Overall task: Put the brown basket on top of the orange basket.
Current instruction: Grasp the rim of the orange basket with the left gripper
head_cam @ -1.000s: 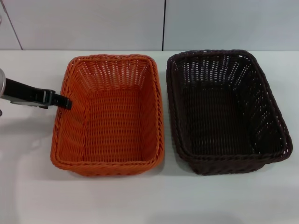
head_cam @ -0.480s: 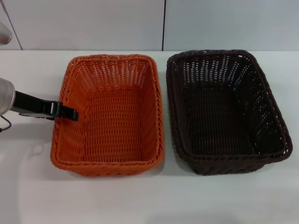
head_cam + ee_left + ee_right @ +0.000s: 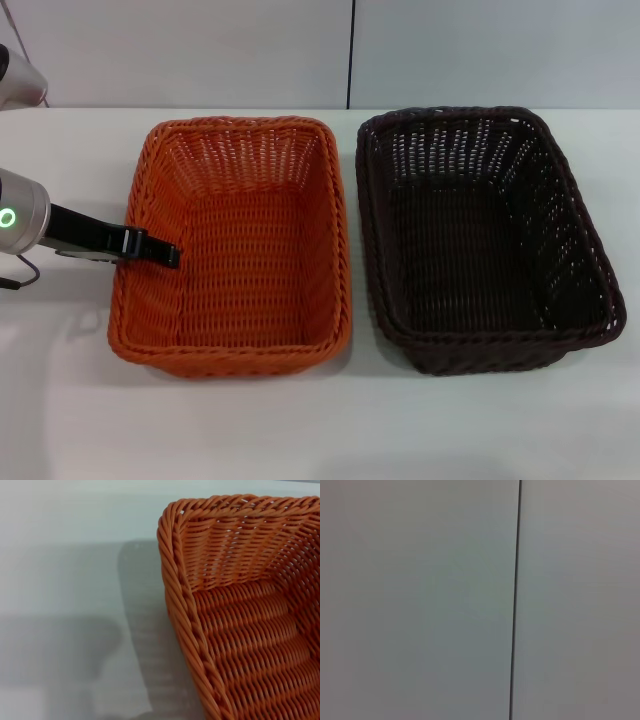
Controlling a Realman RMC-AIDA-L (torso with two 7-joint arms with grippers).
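Note:
The orange basket stands on the white table, left of centre in the head view. The brown basket stands just to its right, apart from it, upright and empty. My left gripper reaches in from the left, and its black tip lies over the orange basket's left rim. The left wrist view shows a corner of the orange basket with its braided rim up close. My right gripper is out of view; its wrist view shows only a wall.
The white table runs in front of and to the left of the baskets. A grey wall with a dark vertical seam stands behind the table. The same kind of seam shows in the right wrist view.
My left gripper has moved right and slightly toward the front, staying over the orange basket's left rim. The baskets have not moved.

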